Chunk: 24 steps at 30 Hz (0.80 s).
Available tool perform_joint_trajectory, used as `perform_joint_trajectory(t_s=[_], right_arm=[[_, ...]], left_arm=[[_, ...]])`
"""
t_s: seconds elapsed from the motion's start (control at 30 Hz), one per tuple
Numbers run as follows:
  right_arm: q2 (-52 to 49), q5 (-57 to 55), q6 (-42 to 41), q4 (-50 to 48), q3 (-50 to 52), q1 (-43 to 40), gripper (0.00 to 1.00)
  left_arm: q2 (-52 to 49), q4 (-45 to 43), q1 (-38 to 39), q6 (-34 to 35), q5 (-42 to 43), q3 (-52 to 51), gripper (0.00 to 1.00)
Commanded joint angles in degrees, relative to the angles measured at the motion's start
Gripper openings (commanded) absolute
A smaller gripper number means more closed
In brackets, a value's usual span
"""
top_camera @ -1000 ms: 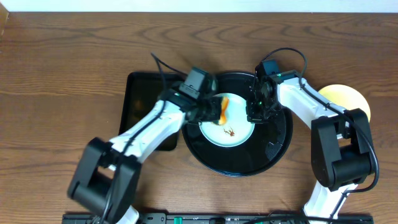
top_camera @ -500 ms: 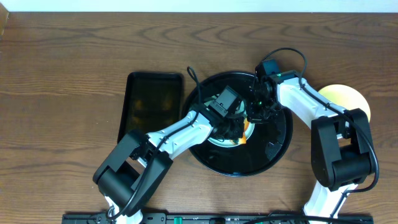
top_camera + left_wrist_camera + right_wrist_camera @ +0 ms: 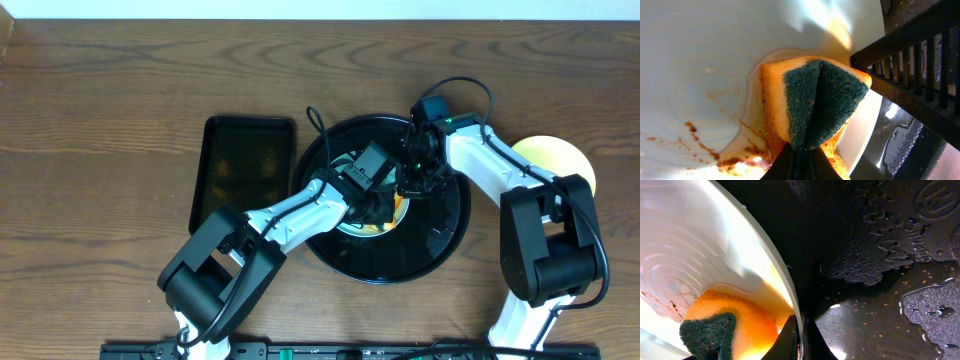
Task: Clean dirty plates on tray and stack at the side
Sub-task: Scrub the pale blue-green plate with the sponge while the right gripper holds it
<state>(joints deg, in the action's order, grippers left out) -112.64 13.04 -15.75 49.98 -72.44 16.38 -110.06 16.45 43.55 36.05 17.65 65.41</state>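
Note:
A pale mint-blue plate [image 3: 700,75] with brown smears lies in the round black tray [image 3: 440,240]. In the overhead view my left arm hides most of this plate [image 3: 347,226]. My left gripper [image 3: 802,167] is shut on an orange sponge with a green scouring face [image 3: 815,100] and presses it on the plate near its right rim. My right gripper [image 3: 801,340] is shut on the plate's rim [image 3: 765,255], with the sponge [image 3: 735,325] just inside it. A pale yellow plate [image 3: 562,155] lies on the wood right of the tray. No second blue plate shows.
A smaller rectangular black tray [image 3: 243,170] lies left of the round tray. The round tray's floor [image 3: 880,255] is wet, with puddles and crumbs. My right gripper's ribbed finger [image 3: 920,85] stands close beside the sponge.
My left gripper has carried the sponge from the plate's upper left edge across to its right side. The right gripper has stayed on the rim.

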Motion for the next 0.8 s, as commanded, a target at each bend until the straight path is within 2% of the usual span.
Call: perform_joint_trajectory(t_s=[0.0, 0.37, 0.5, 0.77], right_arm=[[-0.92, -1.05, 0.37, 1.38, 1.07, 1.27, 0.01], [-0.92, -2.54, 0.35, 2.08, 1.07, 1.27, 0.01], [-0.92, -2.56, 0.37, 2.08, 1.07, 1.27, 0.01], [-0.92, -2.54, 0.35, 2.05, 1.07, 1.27, 0.01]], left_arm=[[-3.10, 1.31, -2.03, 0.24, -4.90, -0.39, 0.08], [-2.54, 8.72, -10.93, -2.08, -5.55, -0.39, 0.07], [-1.22, 11.63, -13.64, -3.48, -9.94, -0.39, 0.08], [5.51, 11.43, -15.32, -4.94, -10.40, -0.39, 0.07]])
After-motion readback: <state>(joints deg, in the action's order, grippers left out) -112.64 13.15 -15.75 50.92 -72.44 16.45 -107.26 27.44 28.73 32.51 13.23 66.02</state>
